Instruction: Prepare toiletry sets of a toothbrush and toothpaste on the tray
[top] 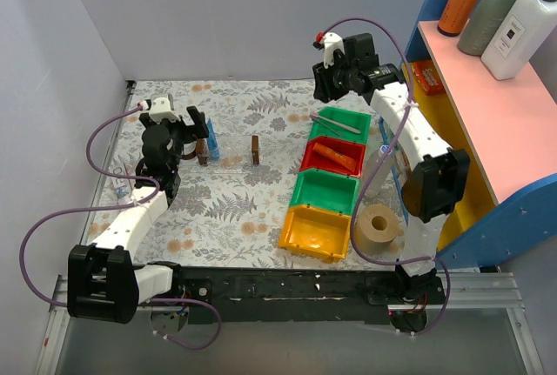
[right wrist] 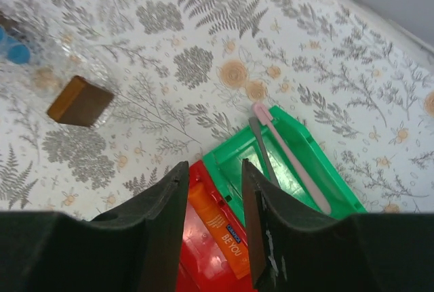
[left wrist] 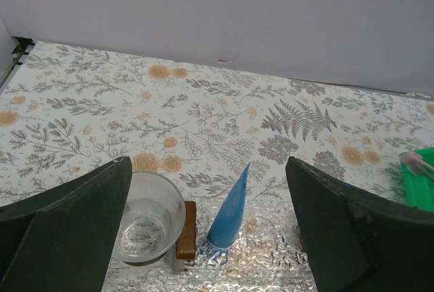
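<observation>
The blue toothpaste point(left wrist: 229, 211) stands upright, leaning a little, at the left end of the clear tray point(left wrist: 285, 255), next to its brown end piece point(left wrist: 186, 230). My left gripper point(left wrist: 209, 170) is open wide and empty, just behind and above the tube; in the top view it point(top: 193, 128) hovers at the tray point(top: 231, 159). My right gripper point(right wrist: 213, 170) is part shut and empty, raised over the bins point(top: 335, 79). A pink toothbrush point(right wrist: 291, 156) and a grey toothbrush point(right wrist: 261, 150) lie in the far green bin point(top: 341, 123).
A clear cup point(left wrist: 144, 219) sits left of the tray's end piece. A red bin point(top: 333, 157) holds an orange tube point(right wrist: 220, 231). A second green bin point(top: 326, 190) and a yellow bin point(top: 315, 231) follow nearer. A tape roll point(top: 379, 225) and a shelf with bottles point(top: 487, 88) stand right.
</observation>
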Robot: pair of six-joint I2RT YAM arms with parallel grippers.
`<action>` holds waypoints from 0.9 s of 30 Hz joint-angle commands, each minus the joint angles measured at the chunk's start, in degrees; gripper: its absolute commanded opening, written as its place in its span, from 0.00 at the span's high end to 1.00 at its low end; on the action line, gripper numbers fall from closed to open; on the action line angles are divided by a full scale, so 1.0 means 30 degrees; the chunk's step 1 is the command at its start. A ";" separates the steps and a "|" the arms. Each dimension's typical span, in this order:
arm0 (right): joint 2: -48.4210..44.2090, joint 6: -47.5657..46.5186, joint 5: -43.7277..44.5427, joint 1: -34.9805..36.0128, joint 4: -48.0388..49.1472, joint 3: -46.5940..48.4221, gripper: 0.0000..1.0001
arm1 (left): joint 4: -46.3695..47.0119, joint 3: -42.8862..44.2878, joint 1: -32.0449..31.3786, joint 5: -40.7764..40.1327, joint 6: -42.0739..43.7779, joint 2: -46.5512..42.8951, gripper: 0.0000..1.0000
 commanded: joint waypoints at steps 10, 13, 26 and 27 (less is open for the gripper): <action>0.5310 -0.2684 0.1664 -0.0712 -0.3878 0.4336 0.56 | -0.0518 0.0572 -0.0374 -0.0790 0.0565 -0.1335 0.02; 0.5604 -0.2977 0.1167 -0.0858 -0.3647 0.3579 0.55 | -0.0490 0.0601 -0.0433 -0.0849 0.0624 -0.1277 0.02; 0.7566 -0.3857 -0.0300 -0.1298 -0.2884 0.3223 0.53 | -0.0314 0.0396 -0.0726 -0.1289 0.0654 -0.1189 0.02; 0.7655 -0.3857 -0.0299 -0.1298 -0.2825 0.3165 0.52 | -0.0314 0.0396 -0.0726 -0.1231 0.0653 -0.1217 0.02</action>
